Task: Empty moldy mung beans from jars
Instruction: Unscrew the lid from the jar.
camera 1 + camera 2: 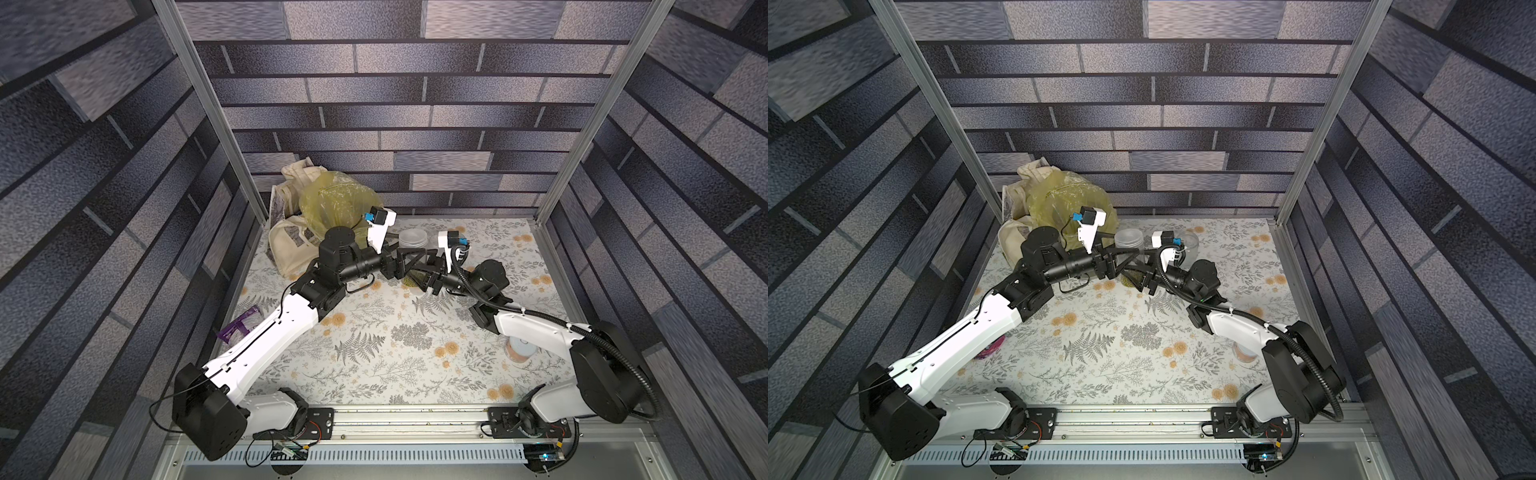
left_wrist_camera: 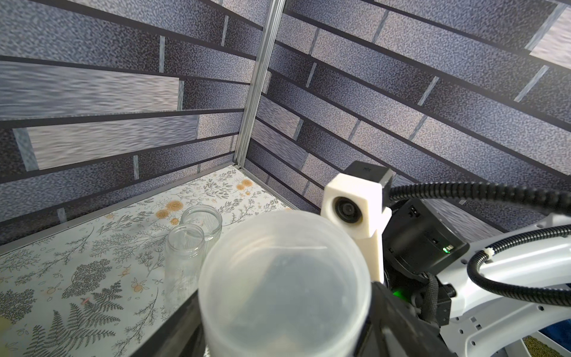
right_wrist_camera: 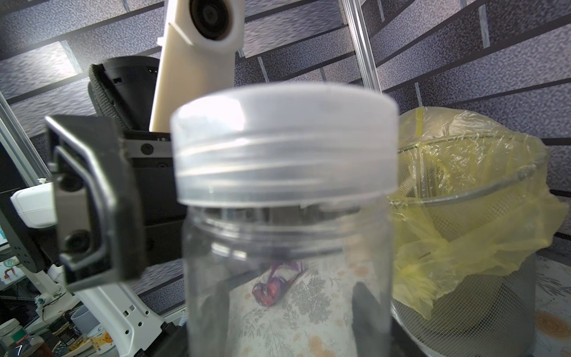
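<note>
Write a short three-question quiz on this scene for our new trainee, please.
1. True or false: the lid is already off the jar held by the right gripper.
2. How many lidless jars stand on the table? A one; B two; C four.
3. In a few words: what lines the mesh bin?

Key
1. False: the lid sits on the jar's neck, and the left gripper straddles it.
2. B.
3. A yellow plastic bag.
</note>
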Robot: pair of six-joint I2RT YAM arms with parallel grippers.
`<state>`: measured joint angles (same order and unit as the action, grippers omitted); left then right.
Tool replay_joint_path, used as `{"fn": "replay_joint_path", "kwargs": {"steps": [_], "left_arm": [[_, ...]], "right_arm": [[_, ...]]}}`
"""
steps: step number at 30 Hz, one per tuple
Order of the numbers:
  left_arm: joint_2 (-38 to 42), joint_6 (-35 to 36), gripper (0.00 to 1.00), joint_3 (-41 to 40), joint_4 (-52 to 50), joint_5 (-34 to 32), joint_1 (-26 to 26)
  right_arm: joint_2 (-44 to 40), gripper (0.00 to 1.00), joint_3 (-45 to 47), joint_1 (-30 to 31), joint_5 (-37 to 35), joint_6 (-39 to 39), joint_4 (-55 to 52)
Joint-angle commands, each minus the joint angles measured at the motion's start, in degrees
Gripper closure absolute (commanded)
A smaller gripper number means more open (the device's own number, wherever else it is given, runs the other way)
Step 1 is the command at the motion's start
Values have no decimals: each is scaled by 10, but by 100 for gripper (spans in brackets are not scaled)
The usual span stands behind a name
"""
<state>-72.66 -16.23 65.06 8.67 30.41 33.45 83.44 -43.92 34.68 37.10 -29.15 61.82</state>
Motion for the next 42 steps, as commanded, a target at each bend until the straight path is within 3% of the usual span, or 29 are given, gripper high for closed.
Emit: {"fn": "replay_joint_path", "kwargs": {"steps": [1, 11, 16, 25, 30, 42], "left_arm": [[-5, 12, 21, 26, 15, 22, 4], [-4, 12, 21, 34, 24, 25, 8], [-12, 8, 28, 44, 21, 37, 9], [-17, 8, 16, 55, 25, 29, 17], [-21, 13, 16, 61, 21, 22, 21], [-33, 5, 32, 72, 14, 15, 21]], "right_arm": [[1, 51, -20, -2, 14, -8, 32], [10, 52, -18, -2, 17, -8, 32], [12, 52, -22, -2, 24, -15, 32], [13, 52, -20, -2, 27, -11, 21], [14, 53, -19, -2, 27, -7, 12], [9, 53, -17, -2, 24, -1, 5]]}}
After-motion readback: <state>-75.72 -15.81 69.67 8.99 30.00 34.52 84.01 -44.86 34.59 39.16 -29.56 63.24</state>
